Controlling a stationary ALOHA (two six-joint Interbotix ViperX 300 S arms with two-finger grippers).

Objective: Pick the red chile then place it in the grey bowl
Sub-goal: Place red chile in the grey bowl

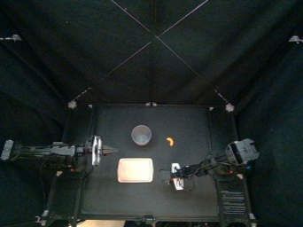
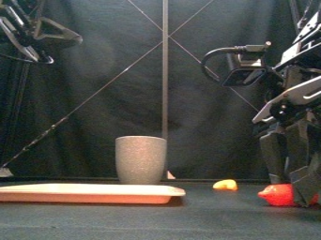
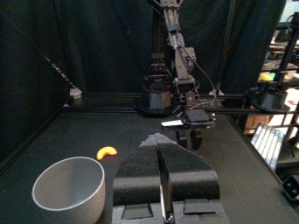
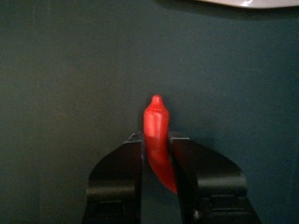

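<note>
The red chile (image 4: 156, 118) is lying nearest, its tapered end pointing toward the wrist; the right gripper (image 4: 158, 142) is clamping both jaws on the chile's thinner half. In the front view the chile is sitting low at the bench (image 2: 189, 220), though whether it is touching the surface cannot be told. From above, the chile is lying at 3 o'clock of the flat pink tray (image 1: 136, 169), just beside it; the tall grey speckled cup (image 1: 142, 134) is standing upright at 12 o'clock of the tray; a small orange curved toy (image 1: 173, 140) is lying at 3 o'clock of the cup, apart from it. The left gripper (image 3: 162, 144) is hanging at the bench's 9 o'clock side, its jaws pressing together on nothing.
</note>
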